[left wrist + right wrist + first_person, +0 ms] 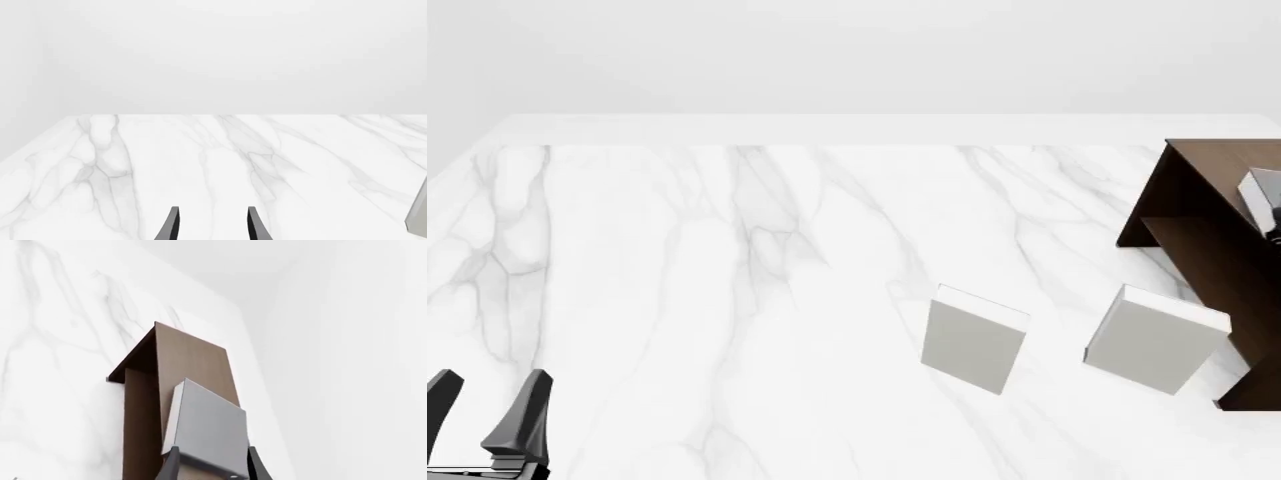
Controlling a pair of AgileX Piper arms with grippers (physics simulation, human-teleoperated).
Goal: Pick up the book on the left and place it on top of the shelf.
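The book (pixel 210 427), grey with a white page edge, lies tilted over the flat top of the dark brown shelf (pixel 193 360). My right gripper (pixel 212 450) is open at its near end, one finger on each side. Whether the book touches the shelf top I cannot tell. In the front view the book (pixel 1261 198) shows at the right edge above the shelf (pixel 1201 200), with the right arm outside the picture. My left gripper (pixel 490 388) stands open and empty at the table's near left corner, far from the shelf, and its fingers (pixel 173 222) show over bare marble.
Two white-grey books stand on the marble table (pixel 694 280): one (pixel 972 345) near the middle right, the other (pixel 1154 345) close to the shelf's front. An edge of a grey book (pixel 419 215) shows in the left wrist view.
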